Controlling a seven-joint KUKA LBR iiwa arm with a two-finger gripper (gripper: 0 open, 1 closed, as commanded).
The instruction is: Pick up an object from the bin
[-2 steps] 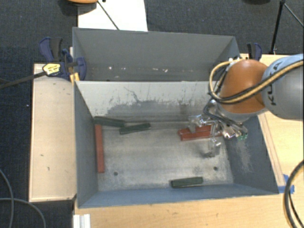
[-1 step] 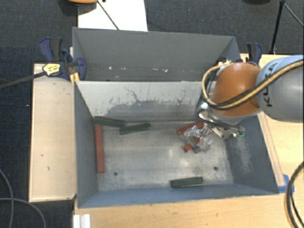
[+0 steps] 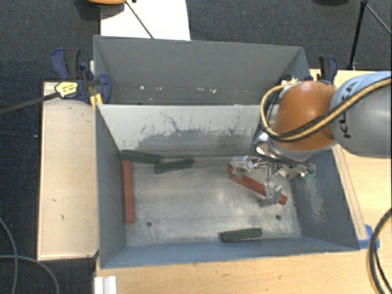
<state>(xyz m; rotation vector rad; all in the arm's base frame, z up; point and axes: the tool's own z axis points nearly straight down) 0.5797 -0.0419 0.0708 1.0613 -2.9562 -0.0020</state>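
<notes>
**Gripper low over reddish bar, right of bin floor; grip state undetermined**

The gripper (image 3: 271, 185) was found down at the floor of the bin (image 3: 196, 72), directly over a short reddish-brown bar (image 3: 245, 180) lying slantwise in the right half. Whether it was released or clenched could not be told, as the wrist and its orange cover (image 3: 303, 115) stood in the way; no hold on the bar is claimed.

Recommendation: in my judgement the grip should go across the bar's narrow width, near its middle, so that it lifts level and does not swing.

Surface: bare grey metal, scuffed, flat, likely slippery. The bar may skid if nudged.

Room: ample. A long red strip (image 3: 128, 192) lay by the left wall, dark green bars (image 3: 160, 160) at the back left and a dark bar (image 3: 241, 234) near the front, all well apart from the gripper.
</notes>
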